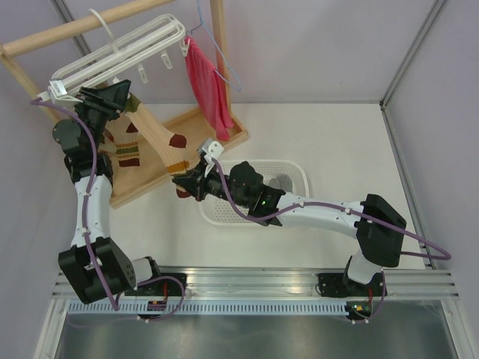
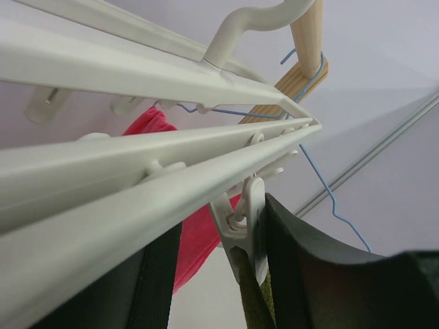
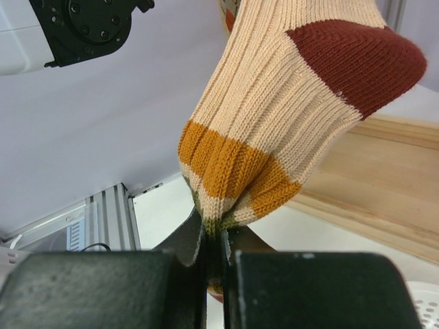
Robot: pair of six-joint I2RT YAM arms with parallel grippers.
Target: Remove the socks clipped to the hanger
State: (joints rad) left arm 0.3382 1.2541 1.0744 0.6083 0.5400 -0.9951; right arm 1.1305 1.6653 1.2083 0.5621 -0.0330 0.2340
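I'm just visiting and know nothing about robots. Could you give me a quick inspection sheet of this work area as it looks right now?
Surface: white table carrying a wooden rack and a white basket.
Job's things: white hanger hangs from the rack's rod; a tan sock and a striped sock hang below it.
Clutter: red cloth on the rack; something grey in the basket, too small to tell.
Grippers: left gripper straddles a clip, jaws apart; right gripper shut on the tan sock's lower end.
Cables: purple cable runs along each arm.
Surroundings: pale walls; metal rail at the near edge.
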